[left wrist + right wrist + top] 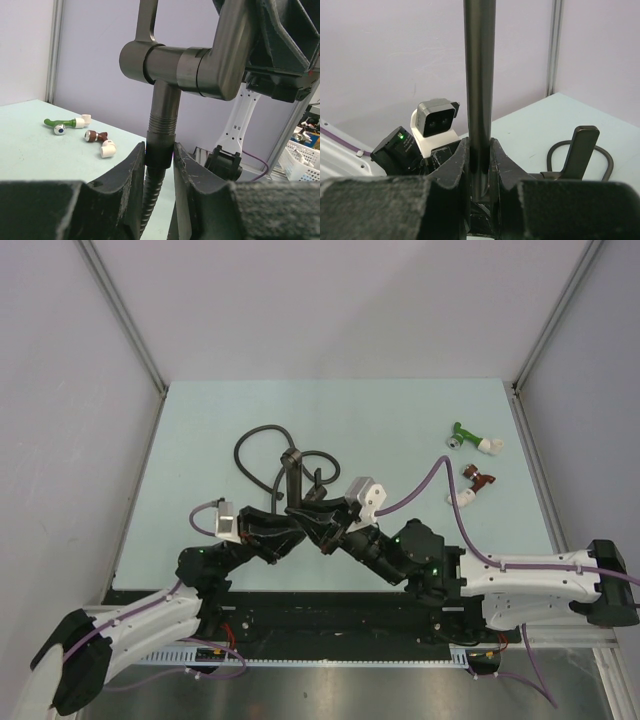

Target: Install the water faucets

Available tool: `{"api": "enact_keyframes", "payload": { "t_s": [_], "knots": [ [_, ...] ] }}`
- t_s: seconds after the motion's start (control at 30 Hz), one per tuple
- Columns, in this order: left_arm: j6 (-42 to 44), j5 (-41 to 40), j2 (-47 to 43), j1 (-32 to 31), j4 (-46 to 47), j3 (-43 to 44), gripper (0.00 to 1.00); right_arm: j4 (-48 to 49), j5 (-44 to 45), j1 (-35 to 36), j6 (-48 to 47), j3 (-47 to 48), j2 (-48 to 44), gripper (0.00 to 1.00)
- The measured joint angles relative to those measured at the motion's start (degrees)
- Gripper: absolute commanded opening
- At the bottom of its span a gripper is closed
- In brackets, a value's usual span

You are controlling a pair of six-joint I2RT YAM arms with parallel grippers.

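**Right gripper (480, 146) on faucet (165, 65), left gripper (159, 151) on hose collar (160, 152): install partway**

Held off the table (200, 420) near its middle, the faucet has its long arm pinched tight in the right gripper. Its threaded stem points down into the hose collar, which the left gripper clamps. The black flexible hose (255, 435) loops on the table just beyond. Bare threads show above the hose collar, so the joint looks started, not seated. No mounting place is in view. A green fitting (462, 433) and a dark-red fitting (480, 478) lie at the far right, well apart from both grippers.
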Motion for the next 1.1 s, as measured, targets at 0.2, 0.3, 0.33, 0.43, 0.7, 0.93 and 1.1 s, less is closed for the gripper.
{"api": "enact_keyframes", "payload": {
  "t_s": [0.2, 0.3, 0.33, 0.43, 0.7, 0.93, 1.1],
  "knots": [
    [0.76, -0.35, -0.37, -0.79, -0.31, -0.74, 0.31, 2.64, 5.73, 2.43, -1.01, 0.0, 2.29, 0.0],
    [1.2, -0.37, -0.35, -1.07, -0.72, -0.76, 0.31, 3.78, 8.35, 3.13, -1.07, 0.0, 3.06, 0.0],
    [1.49, -0.39, -0.33, -1.14, -0.72, -0.76, 0.31, 4.17, 9.18, 3.32, -1.05, 0.0, 3.15, 0.0],
    [1.68, -0.46, -0.31, -1.36, -0.52, -0.76, 0.32, 4.9, 10.64, 3.76, -0.98, -0.04, 3.23, 0.0],
    [2.75, -0.5, 0.81, -2.05, 0.98, -0.74, 0.33, 5.88, 12.87, 4.81, -0.39, -0.46, 3.61, 0.0],
    [3.3, -0.68, 1.64, -2.73, 1.29, -0.74, 0.29, 6.73, 14.34, 5.35, -0.81, -0.79, 4.37, 0.0],
    [4.09, -1.01, 1.7, -2.95, 1.25, -0.74, 0.18, 6.88, 15.19, 5.49, -0.94, -0.79, 4.48, 0.0]
  ]
}}
